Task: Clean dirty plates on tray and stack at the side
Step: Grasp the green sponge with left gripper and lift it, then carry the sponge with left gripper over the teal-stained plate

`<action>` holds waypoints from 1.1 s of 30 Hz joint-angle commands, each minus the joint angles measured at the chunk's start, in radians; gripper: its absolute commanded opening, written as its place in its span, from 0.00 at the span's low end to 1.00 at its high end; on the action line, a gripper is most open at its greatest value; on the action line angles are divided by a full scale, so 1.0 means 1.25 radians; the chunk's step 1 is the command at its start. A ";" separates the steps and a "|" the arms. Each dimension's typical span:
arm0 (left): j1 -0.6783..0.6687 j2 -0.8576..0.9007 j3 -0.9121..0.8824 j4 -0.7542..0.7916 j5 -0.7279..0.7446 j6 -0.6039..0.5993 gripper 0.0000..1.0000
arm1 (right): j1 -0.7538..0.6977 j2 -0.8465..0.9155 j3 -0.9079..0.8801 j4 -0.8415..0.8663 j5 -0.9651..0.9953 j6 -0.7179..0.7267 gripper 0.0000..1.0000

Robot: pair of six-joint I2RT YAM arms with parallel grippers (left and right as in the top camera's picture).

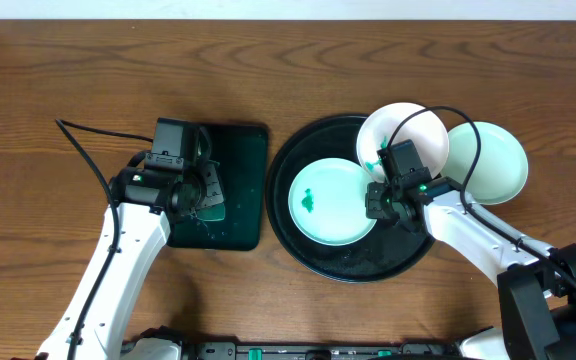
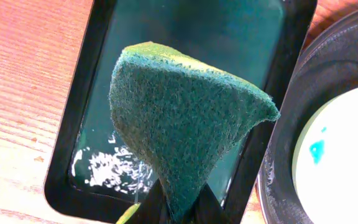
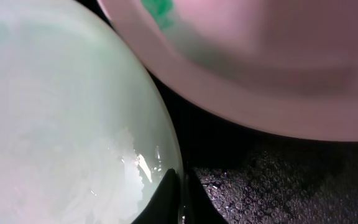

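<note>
The round black tray (image 1: pixel 298 235) holds a mint-green plate (image 1: pixel 330 200) with a green smear left of its centre. My right gripper (image 1: pixel 376 200) is shut on that plate's right rim; in the right wrist view the black fingertips (image 3: pixel 166 196) pinch the thin pale edge of the plate (image 3: pixel 61 124). A white plate (image 1: pixel 408 135) with a green smear sits tilted over the tray's back right rim. Another mint-green plate (image 1: pixel 493 160) lies on the table right of the tray. My left gripper (image 1: pixel 203 195) is shut on a dark green scouring sponge (image 2: pixel 185 118) above the small green tray.
A rectangular dark green tray (image 1: pixel 238 170) with a wet, foamy patch (image 2: pixel 114 168) lies left of the black tray (image 2: pixel 284 186). The two trays nearly touch. A black cable (image 1: pixel 78 140) loops above the table at the left.
</note>
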 commanded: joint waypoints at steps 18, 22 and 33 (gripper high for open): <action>0.001 0.005 0.004 0.001 -0.005 0.008 0.07 | 0.003 0.004 -0.009 0.001 0.002 0.000 0.01; 0.001 0.024 0.004 0.001 0.031 0.008 0.07 | 0.003 0.004 -0.009 0.001 0.002 0.000 0.01; 0.001 0.126 0.004 0.033 0.051 0.020 0.07 | 0.021 0.004 -0.009 0.007 0.002 0.000 0.03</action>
